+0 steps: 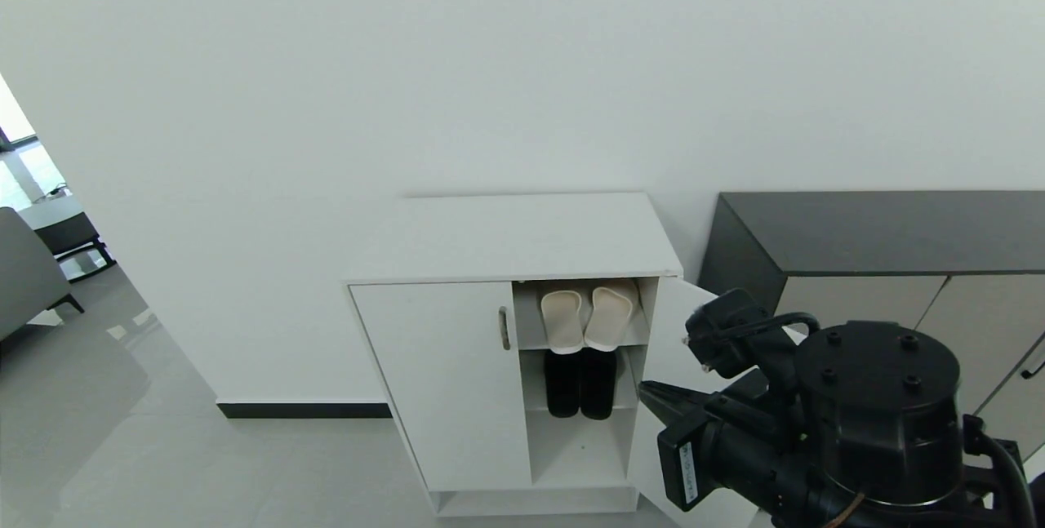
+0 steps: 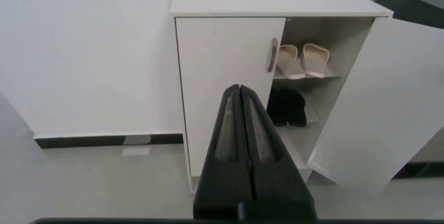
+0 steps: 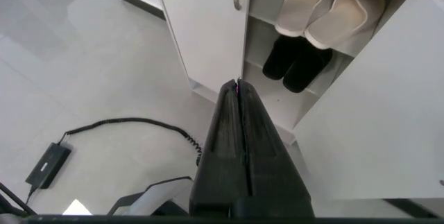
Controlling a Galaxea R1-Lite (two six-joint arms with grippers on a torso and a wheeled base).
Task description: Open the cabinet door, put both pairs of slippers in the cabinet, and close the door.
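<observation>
Slippers are both shelved: the white pair [image 1: 584, 317] on the top shelf and the black pair [image 1: 580, 383] on the shelf below, inside the white cabinet [image 1: 514, 238]. Its right door [image 1: 663, 348] stands swung open, so closing it looks like the remaining step. The right gripper [image 3: 239, 89], fingers pressed together and holding nothing, sits in front of the opening. It would do best to push the door's outer face near the free edge and swing it evenly until it is flush with the left door [image 1: 441, 373]. The left gripper [image 2: 239, 91] likewise has its fingers together and empty. No writing is legible on the cabinet or slippers.
</observation>
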